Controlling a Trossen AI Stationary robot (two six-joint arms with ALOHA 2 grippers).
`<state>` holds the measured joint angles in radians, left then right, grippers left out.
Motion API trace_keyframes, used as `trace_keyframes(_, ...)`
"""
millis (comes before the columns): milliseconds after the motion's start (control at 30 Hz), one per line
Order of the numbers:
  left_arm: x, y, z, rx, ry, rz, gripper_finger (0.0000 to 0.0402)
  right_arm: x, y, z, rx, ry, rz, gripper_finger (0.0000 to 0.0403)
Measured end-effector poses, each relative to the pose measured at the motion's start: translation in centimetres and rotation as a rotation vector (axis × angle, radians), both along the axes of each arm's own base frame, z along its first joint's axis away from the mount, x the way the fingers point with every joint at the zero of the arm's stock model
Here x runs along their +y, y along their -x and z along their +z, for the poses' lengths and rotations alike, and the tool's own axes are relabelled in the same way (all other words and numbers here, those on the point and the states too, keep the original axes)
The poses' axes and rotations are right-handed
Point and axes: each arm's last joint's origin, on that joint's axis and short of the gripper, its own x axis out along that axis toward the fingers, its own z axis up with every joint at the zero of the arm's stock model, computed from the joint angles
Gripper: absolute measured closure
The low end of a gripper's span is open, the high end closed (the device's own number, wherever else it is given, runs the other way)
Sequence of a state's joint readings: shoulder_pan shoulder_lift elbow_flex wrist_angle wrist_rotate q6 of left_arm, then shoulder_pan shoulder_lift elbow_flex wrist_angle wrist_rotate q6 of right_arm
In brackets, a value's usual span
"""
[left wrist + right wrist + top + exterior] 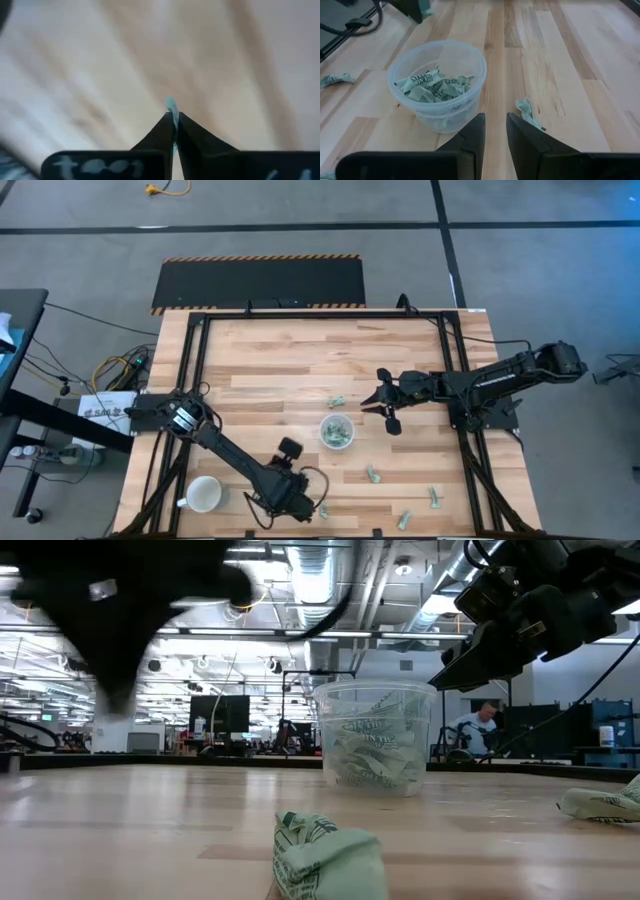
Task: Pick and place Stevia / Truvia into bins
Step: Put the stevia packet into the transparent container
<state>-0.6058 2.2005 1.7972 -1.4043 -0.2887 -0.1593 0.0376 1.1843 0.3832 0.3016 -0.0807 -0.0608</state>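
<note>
Left pincer [173,116] pressed together pinching a sachet [171,105] at the near desk edge: lift straight, carry over the cup [336,431], release centered; right pincer [494,131] slightly spread, waiting.

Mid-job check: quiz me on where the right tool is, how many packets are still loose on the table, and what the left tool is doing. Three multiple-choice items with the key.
1. Where is the right tool?
A. Just beside the clear cup
B. At a far corner of the table
C. Hanging off the table's edge

2. How many loose sachets lie on the table, outside the cup and ungripped?
A. None
B. Five
C. Over a dozen

3. What state is the left tool in?
A. Wide open, empty
B. Shut on a sachet
C. Out of every view

Key:
1 A, since its wrist view shows the cup right ahead of its fingers.
2 B, since the high view shows five scattered around the cup.
3 B, since its wrist view shows a pale green edge pinched between closed fingers.
</note>
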Motion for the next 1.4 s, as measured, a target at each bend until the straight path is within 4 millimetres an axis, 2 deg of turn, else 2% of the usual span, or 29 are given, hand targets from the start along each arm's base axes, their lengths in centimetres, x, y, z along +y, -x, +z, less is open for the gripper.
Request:
trace_keyframes(167,2.3,-2.7,2.6,-0.161,-0.133,-0.052,0.0401,0.0,0.0,0.0,0.0,0.0,0.0,0.0332)
trace_keyframes(333,6.1,-6.0,4.7,-0.25,-0.128,-0.032,0.0401,0.0,0.0,0.0,0.0,0.0,0.0,0.0332)
trace_keyframes(500,9.7,-9.2,5.8,-0.332,0.059,-0.032,0.0401,0.0,0.0,0.0,0.002,0.0,0.0,0.0332)
trace_keyframes(633,11.6,-10.9,6.1,-0.389,0.246,-0.043,0.0401,0.0,0.0,0.0,0.002,0.0,0.0,0.0332)
trace_keyframes(733,12.7,-11.4,6.1,-0.407,0.323,-0.014,0.0401,0.0,0.0,0.0,0.002,0.0,0.0,0.0332)
trace_keyframes(867,13.5,-11.5,6.1,-0.411,0.342,0.042,0.0401,0.0,0.0,0.0,0.001,0.0,0.0,0.0332)
trace_keyframes(1267,13.5,-11.6,6.1,-0.437,0.364,0.15,0.04,0.0,0.0,0.0,0.017,-0.122,-0.067,0.0332)
trace_keyframes(1400,13.5,-11.6,6.1,-0.44,0.367,0.168,0.0379,0.0,0.0,0.0,0.017,-0.122,-0.066,0.0332)
